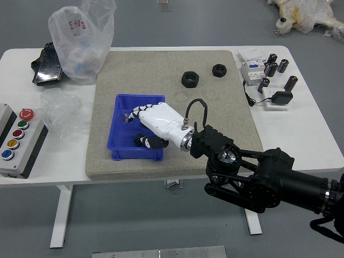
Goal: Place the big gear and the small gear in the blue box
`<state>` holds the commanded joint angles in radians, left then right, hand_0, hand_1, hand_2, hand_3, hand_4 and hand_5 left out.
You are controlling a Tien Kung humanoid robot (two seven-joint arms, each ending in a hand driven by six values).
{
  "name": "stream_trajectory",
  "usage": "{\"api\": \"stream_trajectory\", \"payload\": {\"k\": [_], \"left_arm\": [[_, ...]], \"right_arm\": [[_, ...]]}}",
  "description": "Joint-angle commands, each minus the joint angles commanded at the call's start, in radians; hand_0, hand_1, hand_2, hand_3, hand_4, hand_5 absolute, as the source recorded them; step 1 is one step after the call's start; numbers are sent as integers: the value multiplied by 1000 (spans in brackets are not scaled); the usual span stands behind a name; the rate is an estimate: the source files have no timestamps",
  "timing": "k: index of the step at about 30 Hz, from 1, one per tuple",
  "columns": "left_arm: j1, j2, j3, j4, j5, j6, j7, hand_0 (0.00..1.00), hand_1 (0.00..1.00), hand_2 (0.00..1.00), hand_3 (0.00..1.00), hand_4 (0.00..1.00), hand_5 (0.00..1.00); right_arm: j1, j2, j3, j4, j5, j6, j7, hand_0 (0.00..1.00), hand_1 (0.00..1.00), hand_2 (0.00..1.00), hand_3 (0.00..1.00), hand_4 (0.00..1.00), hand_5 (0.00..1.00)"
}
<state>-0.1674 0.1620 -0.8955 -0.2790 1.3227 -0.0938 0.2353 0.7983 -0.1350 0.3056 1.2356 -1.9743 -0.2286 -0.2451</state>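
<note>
small silvery metal piece lies inside the rectangular blue plastic box (pixel 129 153), whose walls should contain it, while the robot's black-and-white right hand (pixel 161 121) reaches over with fingers wide, probably for release, the big gear being hidden.

White table (pixel 317 134), grey-beige mat (pixel 134 70) across the middle.
On the mat: blue box (pixel 131 152), left of centre, near the front edge; two black nuts (pixel 190 79) toward the far right, near each other, apart from the box. Left of the mat, on the white top: button panel (pixel 33 144) by the left edge, with red, green, yellow and blue buttons; crumpled clear plastic (pixel 62 110) beside it; black packet (pixel 48 67) and cloudy bag (pixel 80 48) at the far side. Far right: white boxes (pixel 253 75), black cylinders (pixel 282 65), black block (pixel 281 98) with thin cord.
</note>
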Motion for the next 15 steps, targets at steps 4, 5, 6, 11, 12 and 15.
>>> {"api": "stream_trajectory", "payload": {"k": [4,5,6,11,12,15], "left_arm": [[0,0,0,0,1,0,1,667,587,575,656,738,385],[0,0,0,0,0,0,0,667,587,575,656,738,385],[0,0,0,0,0,0,0,667,587,575,656,738,385],[0,0,8,0,-10,2,-3,667,587,576,656,738,386],[1,0,8,1,-9,2,-3,667,587,576,656,738,386],[5,1,11,1,-15,5,-4,667,587,575,657,740,387]], "right_arm": [[-7,-6,17,9,11,-11,8,417,797,883,846,731,247],[-11,-10,30,14,18,-19,13,417,797,883,846,731,247],[-16,-14,42,20,29,-26,18,417,797,883,846,731,247],[-83,-76,171,92,153,-75,76,386,744,826,808,673,211],[-100,-91,200,103,183,-83,93,386,744,826,808,673,211],[-167,-149,309,124,293,-96,158,413,700,762,734,717,255]]}}
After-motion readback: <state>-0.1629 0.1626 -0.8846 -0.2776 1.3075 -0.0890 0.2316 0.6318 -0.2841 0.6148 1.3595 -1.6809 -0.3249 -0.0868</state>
